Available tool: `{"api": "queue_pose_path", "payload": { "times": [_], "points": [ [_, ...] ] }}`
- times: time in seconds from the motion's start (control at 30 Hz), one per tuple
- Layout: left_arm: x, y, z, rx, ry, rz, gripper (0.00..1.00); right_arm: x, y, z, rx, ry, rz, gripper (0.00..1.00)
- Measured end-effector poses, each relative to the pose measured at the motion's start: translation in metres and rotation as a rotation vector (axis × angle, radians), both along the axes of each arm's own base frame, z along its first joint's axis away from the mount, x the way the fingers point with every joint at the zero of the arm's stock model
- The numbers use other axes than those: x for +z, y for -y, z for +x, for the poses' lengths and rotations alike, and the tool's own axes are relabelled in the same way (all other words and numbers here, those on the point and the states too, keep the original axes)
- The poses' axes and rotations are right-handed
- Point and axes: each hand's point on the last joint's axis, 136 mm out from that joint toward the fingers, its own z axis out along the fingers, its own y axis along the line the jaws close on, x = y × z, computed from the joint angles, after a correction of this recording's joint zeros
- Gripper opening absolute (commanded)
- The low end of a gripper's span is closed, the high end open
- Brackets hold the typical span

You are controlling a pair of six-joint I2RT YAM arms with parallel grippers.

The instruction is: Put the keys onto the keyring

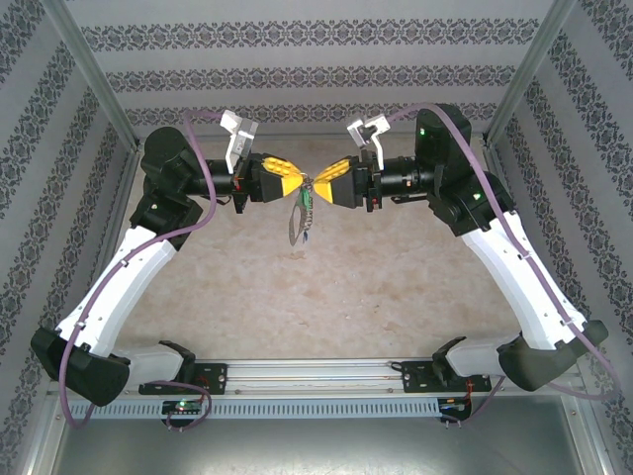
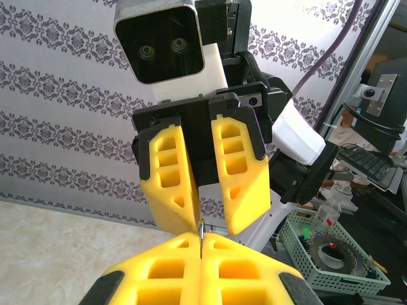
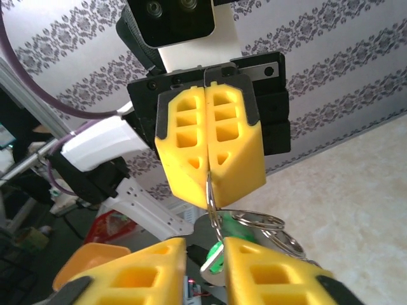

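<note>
Pinching the keyring, left jaws sit closed; right jaws narrowly apart, nothing between

Light: bright, even, diffuse, from above. Shadows: faint, soft on the table. Overhead view: pale, slightly hazy. Wrist views: left gripper close to lens, softly blurred.

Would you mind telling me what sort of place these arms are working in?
Probably a robotics lab test cell: patterned wall panels on an aluminium frame enclose the table, and beyond them sit a keyboard and a green basket of parts.
</note>
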Motion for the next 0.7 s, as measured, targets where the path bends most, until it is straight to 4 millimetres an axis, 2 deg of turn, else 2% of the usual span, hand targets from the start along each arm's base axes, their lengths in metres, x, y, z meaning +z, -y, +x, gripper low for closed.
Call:
{"api": "queue_pose_path", "payload": {
  "times": [0.23,0.47,0.7],
  "points": [
    [0.001,0.0,0.0,0.0,0.002,-0.004,0.0,-0.008,-0.005,-0.002,0.044,-0.035,-0.004,0.15],
    [0.007,-0.001,-0.002,-0.004,0.004,-0.018,0.0,-0.009,-0.008,-0.004,0.062,-0.047,0.0,0.02],
    [0.011,-0.001,-0.003,-0.009,0.008,-0.036,0.0,-0.012,-0.011,0.0,0.066,-0.05,-0.003,0.0]
  ]
}}
